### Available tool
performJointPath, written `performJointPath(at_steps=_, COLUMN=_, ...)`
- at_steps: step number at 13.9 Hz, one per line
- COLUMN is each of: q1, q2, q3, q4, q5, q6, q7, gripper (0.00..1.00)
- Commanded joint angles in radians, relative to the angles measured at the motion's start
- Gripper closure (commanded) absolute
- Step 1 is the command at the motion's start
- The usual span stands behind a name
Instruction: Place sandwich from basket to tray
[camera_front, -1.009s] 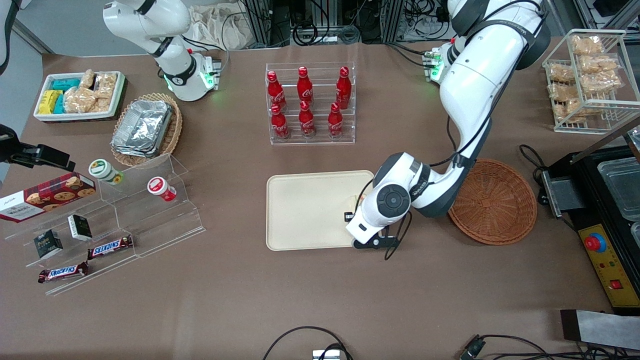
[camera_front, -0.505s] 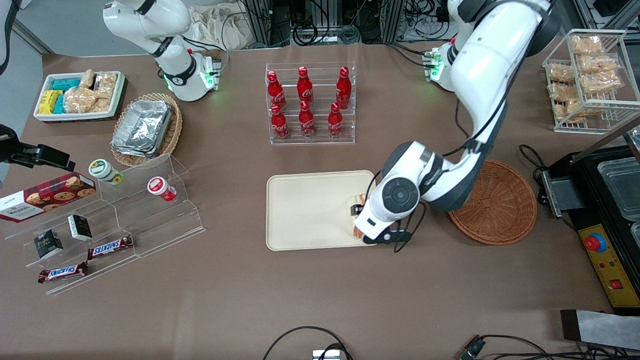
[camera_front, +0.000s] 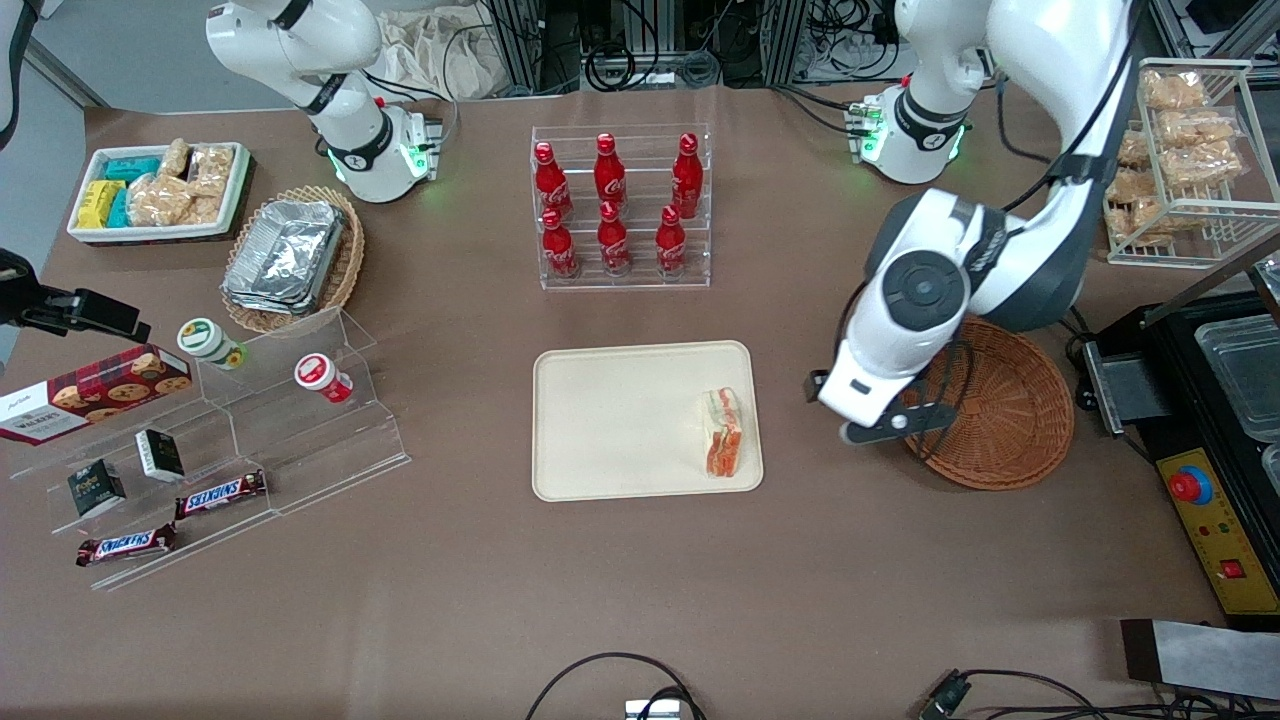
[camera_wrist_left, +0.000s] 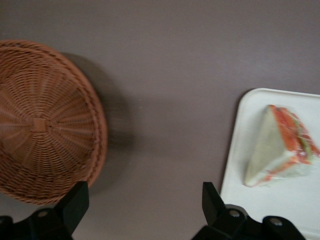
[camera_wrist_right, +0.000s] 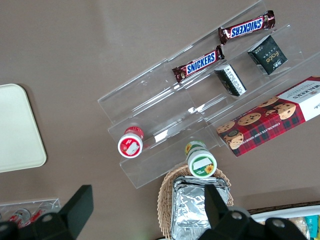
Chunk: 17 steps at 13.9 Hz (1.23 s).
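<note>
Your left arm's black two-finger gripper (camera_wrist_left: 142, 210) hangs with its fingers spread wide and nothing between them, over the bare brown table. In the front view it (camera_front: 868, 415) sits right of centre, between the flat cream plastic tray (camera_front: 620, 420) and the round reddish-brown wicker basket (camera_front: 1000, 405) (nothing lies in the basket). The small white-bread sandwich wedge (camera_front: 724, 433) lies on the tray, near the edge closest to the gripper.

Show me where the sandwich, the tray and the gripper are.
sandwich (camera_front: 723, 432): front view, its top bread face.
tray (camera_front: 610, 420): front view, bare floor.
gripper (camera_wrist_left: 145, 200): left wrist view, open, midway between fingertips, above the table between basket and tray.
</note>
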Motion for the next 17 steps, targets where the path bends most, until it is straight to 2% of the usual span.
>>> performJointPath(at_steps=1, q1=0.041, q2=-0.136, q3=-0.002, q4=-0.112, q5=0.007, q6=0.015, q7=0.037, gripper=0.0)
performJointPath(at_steps=8, q1=0.255, q2=-0.187, q3=-0.003, q4=0.054, q5=-0.067, q6=-0.236, q7=0.288, gripper=0.0)
performJointPath(at_steps=12, q1=0.37, q2=-0.15, q3=-0.002, q4=0.268, q5=-0.167, q6=-0.439, q7=0.416, gripper=0.0)
performJointPath(at_steps=17, q1=0.424, q2=-0.13, q3=-0.002, q4=0.321, q5=-0.15, q6=-0.474, q7=0.445, gripper=0.0)
